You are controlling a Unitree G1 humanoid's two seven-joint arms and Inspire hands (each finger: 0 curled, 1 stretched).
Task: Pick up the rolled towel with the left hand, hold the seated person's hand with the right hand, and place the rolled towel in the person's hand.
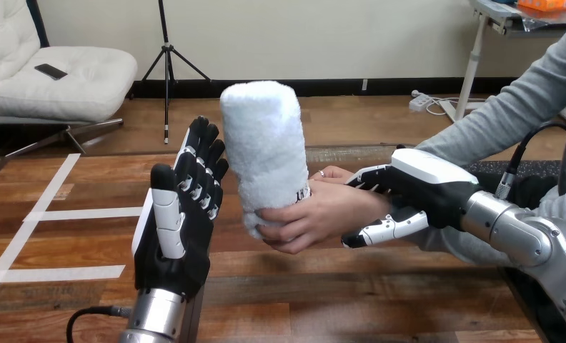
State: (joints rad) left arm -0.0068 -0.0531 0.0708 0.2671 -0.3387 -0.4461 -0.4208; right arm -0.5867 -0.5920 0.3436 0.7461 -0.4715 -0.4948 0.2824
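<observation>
Rolled towel [262, 136]: white, standing upright with its long axis vertical, lower end gripped in the person's hand [323, 214] above the wooden table [323, 300]. A small label [303, 193] sits at its lower right; the print is too small to read.

Left hand [176, 236]: fingers straight, holding nothing, just left of the towel, apart from it.

Right hand [416, 189]: fingers over and thumb under the person's wrist, clasping it.

On the wooden table [323, 300], white tape strips [80, 213] are being borne flat. All are being seen at its left.
</observation>
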